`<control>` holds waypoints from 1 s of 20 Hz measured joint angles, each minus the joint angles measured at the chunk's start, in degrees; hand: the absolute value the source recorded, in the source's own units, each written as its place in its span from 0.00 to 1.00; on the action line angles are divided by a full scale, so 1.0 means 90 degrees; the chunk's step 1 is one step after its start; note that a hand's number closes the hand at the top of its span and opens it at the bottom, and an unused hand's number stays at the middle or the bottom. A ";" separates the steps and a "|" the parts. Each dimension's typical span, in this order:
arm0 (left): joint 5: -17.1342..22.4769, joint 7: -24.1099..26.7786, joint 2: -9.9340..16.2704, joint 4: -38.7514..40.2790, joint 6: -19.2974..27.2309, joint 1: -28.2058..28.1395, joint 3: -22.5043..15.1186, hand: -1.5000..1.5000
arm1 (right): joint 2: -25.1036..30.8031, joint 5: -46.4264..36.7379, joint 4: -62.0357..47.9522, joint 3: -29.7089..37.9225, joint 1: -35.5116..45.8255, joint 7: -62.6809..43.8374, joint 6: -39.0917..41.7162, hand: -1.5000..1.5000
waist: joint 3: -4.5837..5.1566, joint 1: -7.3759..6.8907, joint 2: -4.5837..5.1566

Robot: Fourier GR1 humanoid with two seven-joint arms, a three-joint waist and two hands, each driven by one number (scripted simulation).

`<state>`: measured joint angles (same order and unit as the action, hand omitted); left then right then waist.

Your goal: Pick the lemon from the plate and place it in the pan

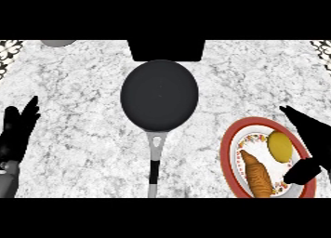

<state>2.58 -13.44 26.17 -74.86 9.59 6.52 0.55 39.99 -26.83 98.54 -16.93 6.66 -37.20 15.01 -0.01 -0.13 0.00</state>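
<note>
Head view: marble table (79, 83).
Lemon (280, 146): on plate (231, 139), just left of right hand (319, 139) fingers, spread apart.
Left hand (14, 135): fingers straight, resting.
Pan (159, 93): centre.

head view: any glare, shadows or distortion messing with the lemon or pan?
Head view: lighting is flat, with no glare on the lemon and no clear cast shadows. The pan reads as a uniform dark oval, and the plate looks taller than wide, so the view stretches shapes. The right hand covers the plate's right rim; the lemon is unobstructed.
</note>
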 measured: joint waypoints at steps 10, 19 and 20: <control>-0.0280 -0.0063 -0.0182 -0.0241 -0.0283 -0.0173 0.0377 0.50 | -0.0656 -0.0758 -0.0390 0.0447 -0.0146 0.0589 0.0356 0.00 | 0.0001 0.0010 -0.0004; -0.0579 0.0031 -0.0389 0.0172 -0.0495 0.0174 0.0685 0.50 | -0.1302 -0.1438 -0.0836 0.0744 -0.0062 0.0908 0.0600 0.00 | 0.0001 0.0015 -0.0002; -0.0624 -0.0060 -0.0441 0.0008 -0.0469 0.0120 0.0652 0.50 | -0.1381 -0.1521 -0.1006 0.0756 0.0003 0.0940 0.0575 0.00 | 0.0001 0.0007 -0.0002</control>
<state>-3.03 -13.98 22.19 -74.79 5.37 7.60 6.42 27.56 -40.52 89.49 -10.13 6.68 -28.74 20.18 0.00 -0.07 -0.01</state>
